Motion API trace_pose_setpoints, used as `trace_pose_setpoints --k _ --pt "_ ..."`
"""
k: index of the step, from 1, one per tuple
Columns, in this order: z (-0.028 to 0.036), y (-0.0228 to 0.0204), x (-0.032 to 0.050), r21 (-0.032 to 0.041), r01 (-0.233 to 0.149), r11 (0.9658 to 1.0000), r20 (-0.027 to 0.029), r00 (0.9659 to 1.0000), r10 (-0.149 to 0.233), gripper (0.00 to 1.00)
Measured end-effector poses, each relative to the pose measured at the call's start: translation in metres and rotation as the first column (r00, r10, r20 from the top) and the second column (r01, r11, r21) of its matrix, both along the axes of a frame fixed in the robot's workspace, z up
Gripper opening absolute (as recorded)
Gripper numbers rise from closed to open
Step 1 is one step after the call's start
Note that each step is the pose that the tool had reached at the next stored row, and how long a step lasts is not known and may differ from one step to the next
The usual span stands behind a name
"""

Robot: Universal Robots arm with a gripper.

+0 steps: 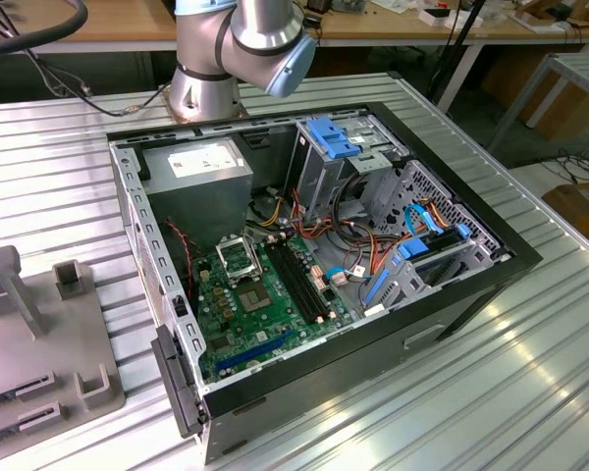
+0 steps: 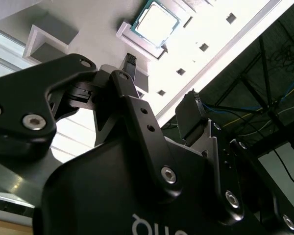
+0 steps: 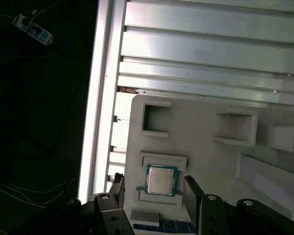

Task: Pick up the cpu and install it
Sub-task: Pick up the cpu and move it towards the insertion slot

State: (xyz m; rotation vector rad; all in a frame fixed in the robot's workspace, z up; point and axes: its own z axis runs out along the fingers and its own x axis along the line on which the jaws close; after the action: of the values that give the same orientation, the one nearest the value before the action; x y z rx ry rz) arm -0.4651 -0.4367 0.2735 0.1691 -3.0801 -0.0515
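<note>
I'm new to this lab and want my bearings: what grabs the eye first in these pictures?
The open black computer case with its green motherboard dominates the ribbed metal table in the exterior view. In the first wrist view, the small silver-grey square cpu sits in a recess of a pale grey tray, the open black claw hovering nearby.

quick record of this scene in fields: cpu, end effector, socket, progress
cpu: lies flat in a recess of the grey holder tray
end effector: open, above the cpu, not holding it
socket: on the green motherboard inside the open computer case
progress: cpu not yet picked up
</note>
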Motion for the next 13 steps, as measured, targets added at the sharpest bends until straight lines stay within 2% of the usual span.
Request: trace_pose_setpoints --k 8,10,13 --pt "-0.0002 0.0000 -0.0014 0.0001 0.000 1.0000 0.0014 1.0000 0.000 0.60" --pt "-0.0002 0.0000 -0.0028 0.0000 0.000 1.0000 0.0039 1.0000 0.000 0.60" --pt "-0.0010 -0.0001 -0.0045 0.0000 0.000 1.0000 0.0131 0.9999 0.000 0.60"
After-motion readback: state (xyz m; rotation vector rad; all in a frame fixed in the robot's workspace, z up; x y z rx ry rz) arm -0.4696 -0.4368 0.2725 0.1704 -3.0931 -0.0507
